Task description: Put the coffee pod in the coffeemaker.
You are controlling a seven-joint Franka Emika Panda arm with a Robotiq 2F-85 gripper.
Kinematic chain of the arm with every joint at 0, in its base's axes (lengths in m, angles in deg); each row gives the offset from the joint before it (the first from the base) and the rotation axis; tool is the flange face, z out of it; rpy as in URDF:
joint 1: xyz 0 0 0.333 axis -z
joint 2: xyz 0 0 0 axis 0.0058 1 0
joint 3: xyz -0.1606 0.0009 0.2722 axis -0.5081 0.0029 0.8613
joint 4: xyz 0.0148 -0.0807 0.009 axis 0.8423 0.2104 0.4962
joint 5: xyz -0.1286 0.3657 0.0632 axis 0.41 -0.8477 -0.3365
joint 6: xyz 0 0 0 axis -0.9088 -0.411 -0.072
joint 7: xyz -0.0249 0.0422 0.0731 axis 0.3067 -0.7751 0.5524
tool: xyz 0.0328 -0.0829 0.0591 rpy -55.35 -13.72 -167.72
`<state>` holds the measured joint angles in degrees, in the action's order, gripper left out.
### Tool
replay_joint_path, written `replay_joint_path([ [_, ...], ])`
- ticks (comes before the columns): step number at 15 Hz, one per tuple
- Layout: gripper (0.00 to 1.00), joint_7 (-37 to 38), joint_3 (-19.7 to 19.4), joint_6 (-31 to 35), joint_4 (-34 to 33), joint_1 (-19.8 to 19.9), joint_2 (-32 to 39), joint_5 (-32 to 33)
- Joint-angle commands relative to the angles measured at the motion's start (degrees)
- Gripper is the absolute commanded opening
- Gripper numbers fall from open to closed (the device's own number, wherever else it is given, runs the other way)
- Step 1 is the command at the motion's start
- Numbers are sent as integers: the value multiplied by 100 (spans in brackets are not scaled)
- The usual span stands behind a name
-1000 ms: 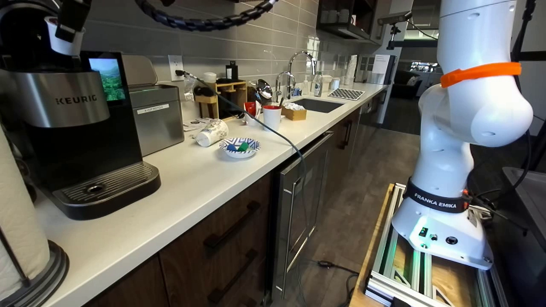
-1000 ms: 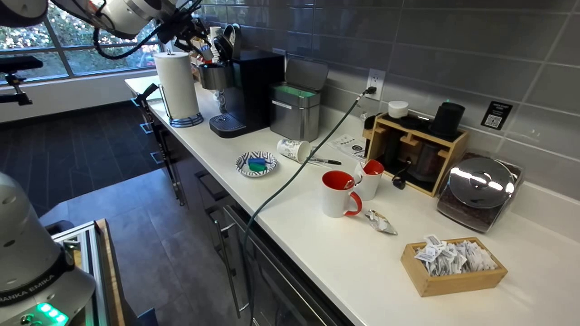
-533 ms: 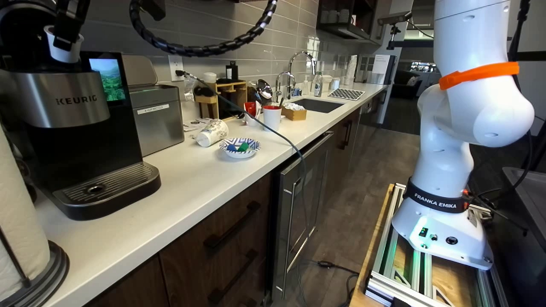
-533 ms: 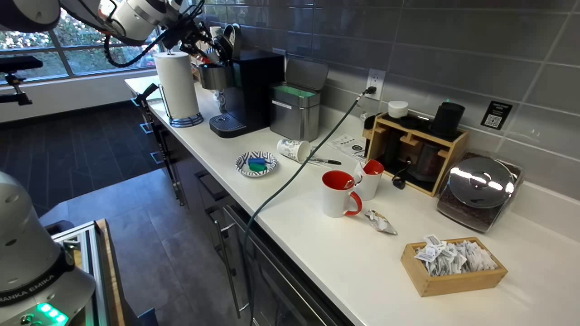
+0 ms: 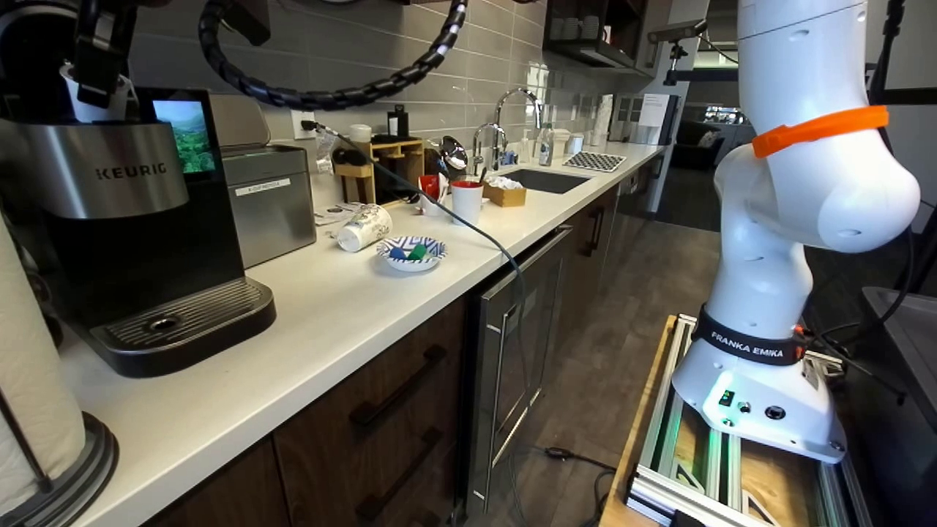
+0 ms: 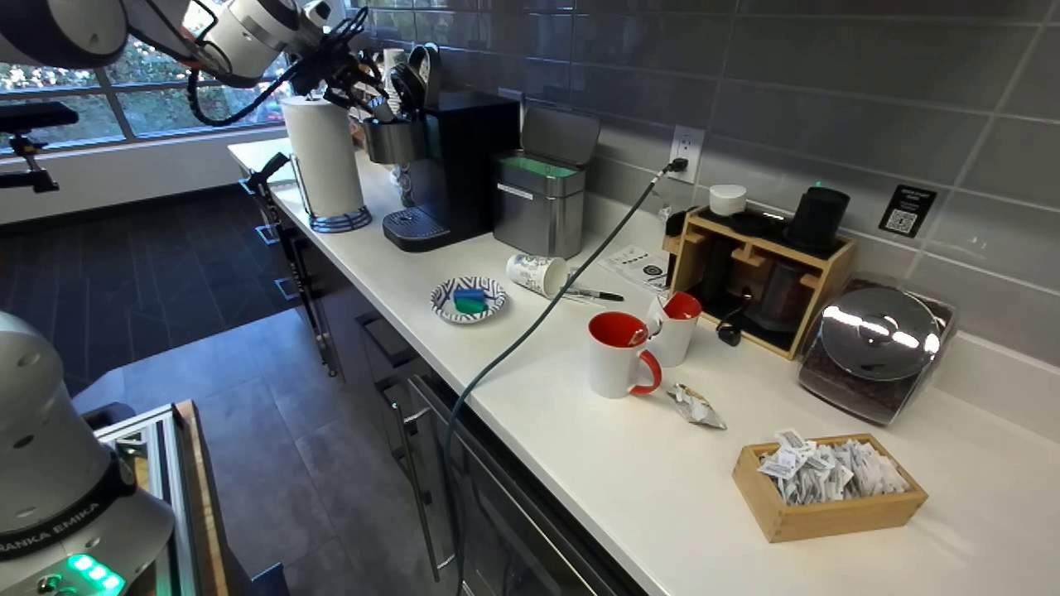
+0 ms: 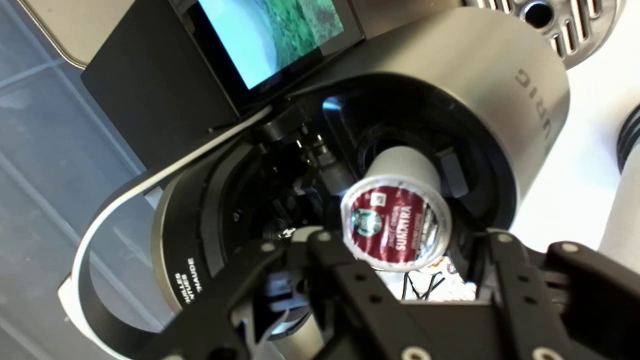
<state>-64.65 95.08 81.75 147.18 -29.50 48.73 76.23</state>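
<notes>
Your coffee pod [image 7: 397,222]: white, maroon SUMATRA face, tilted at the opening atop your coffeemaker [image 5: 139,197]; depth unclear. Coffeemaker black, silver-banded, lid raised.

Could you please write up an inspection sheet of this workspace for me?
Surface: pale countertop, running along a tiled wall.
Job's things: coffee pod at the opened top of the coffeemaker; whether seated, cannot tell.
Clutter: patterned plate, tipped paper cup, red-handled mug, foil packet, wooden box of sachets.
Hand: closed on the coffee pod.
Cables: dark cable runs from the wall outlet over the countertop and down past its front edge; ribbed black hose loops below the arm.
Surroundings: silver box, lid up, beside the coffeemaker; paper towel roll; sink farther along.
</notes>
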Motion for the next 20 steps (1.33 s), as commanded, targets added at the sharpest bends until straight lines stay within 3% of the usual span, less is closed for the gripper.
replay_joint_path([
  [1, 76, -5, -17, -274, -320, -109, 242, -103],
  [2, 77, -8, -21, -293, -348, -117, 262, -107],
  [5, 98, 33, -48, -298, -434, -142, 306, -79],
  [6, 100, 53, -53, -292, -449, -149, 291, -71],
  [8, 100, 52, -70, -398, -413, -157, 136, -55],
  [14, 100, 203, 28, -1892, 372, -15, -941, -211],
  [20, 100, 1428, 122, -3412, 1847, 289, -2336, -214],
])
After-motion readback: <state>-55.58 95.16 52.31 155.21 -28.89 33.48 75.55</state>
